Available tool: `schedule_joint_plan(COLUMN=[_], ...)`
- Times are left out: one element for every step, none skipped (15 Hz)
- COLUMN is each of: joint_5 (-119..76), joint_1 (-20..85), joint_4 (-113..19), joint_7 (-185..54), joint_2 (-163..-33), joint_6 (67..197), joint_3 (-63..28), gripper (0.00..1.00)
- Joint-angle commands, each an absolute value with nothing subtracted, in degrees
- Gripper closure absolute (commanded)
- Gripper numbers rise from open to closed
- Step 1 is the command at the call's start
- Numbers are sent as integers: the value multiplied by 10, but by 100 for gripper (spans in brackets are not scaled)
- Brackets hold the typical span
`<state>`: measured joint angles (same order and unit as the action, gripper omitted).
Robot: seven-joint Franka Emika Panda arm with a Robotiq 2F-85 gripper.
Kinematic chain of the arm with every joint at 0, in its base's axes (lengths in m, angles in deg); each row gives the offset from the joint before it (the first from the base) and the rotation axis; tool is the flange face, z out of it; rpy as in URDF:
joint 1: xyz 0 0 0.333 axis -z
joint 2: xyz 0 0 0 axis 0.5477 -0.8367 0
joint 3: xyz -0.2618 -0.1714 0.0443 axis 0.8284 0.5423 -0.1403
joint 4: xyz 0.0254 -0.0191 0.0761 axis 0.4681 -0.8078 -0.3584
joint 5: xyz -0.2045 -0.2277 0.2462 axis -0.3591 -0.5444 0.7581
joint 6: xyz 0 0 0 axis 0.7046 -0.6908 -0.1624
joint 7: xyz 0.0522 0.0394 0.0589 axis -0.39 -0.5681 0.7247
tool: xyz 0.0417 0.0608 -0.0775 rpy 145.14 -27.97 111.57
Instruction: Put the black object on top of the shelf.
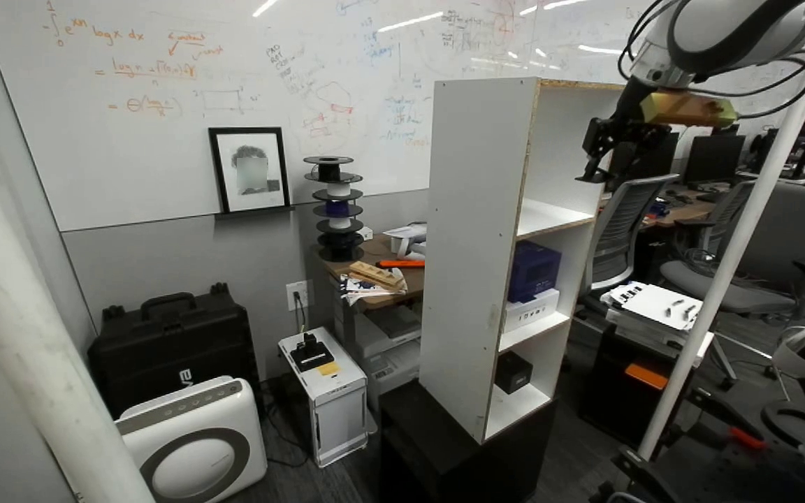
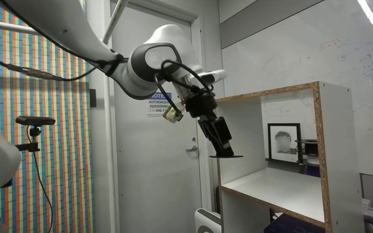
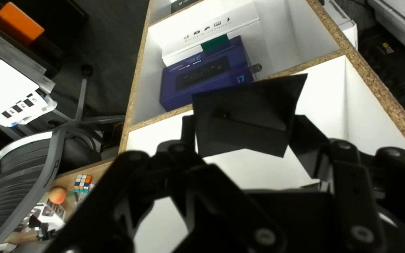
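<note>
The shelf [image 1: 476,244] is a tall white unit with raw chipboard edges, several stacked compartments and an open front. It also shows in an exterior view [image 2: 338,145] and in the wrist view [image 3: 367,105]. My gripper [image 3: 246,135] is shut on the black object [image 3: 244,109], a small dark piece with a flat plate at its lower end. In both exterior views the gripper [image 1: 597,150] [image 2: 218,136] hangs tilted downward outside the open front of the top compartment, below the shelf's top edge. The object's flat plate [image 2: 226,156] is above the compartment floor's level. The shelf's top surface is hidden.
The middle compartment holds a blue-purple box [image 1: 534,271] on a white box [image 1: 532,311]. A black box [image 1: 513,372] sits in the bottom compartment. The shelf stands on a black base [image 1: 472,461]. A white pole [image 1: 738,230] and office chairs [image 1: 629,230] are near the arm.
</note>
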<state>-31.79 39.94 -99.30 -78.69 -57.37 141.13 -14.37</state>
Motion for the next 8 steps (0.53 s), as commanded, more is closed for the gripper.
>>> schedule_joint_plan(joint_5=[-324,-323,-323,-320,-315,-313,-310,-308], joint_1=[455,469,482,492,500,508,514,517], joint_4=[-1013,-1003,-995,-980,-966,-950,-933,-908], joint_7=[-803,-806,-810,-810,-810,-810,-810,-809], joint_2=[-455,-441,-429,-427,-425,-430,-437,-458], joint_6=[1383,1389,1400,1411,1416,1426,1433,1441], joint_3=[-184,-189,-194,-195,-195,-195,-194,-193], gripper=[58,58,58,58,58,58,58,58])
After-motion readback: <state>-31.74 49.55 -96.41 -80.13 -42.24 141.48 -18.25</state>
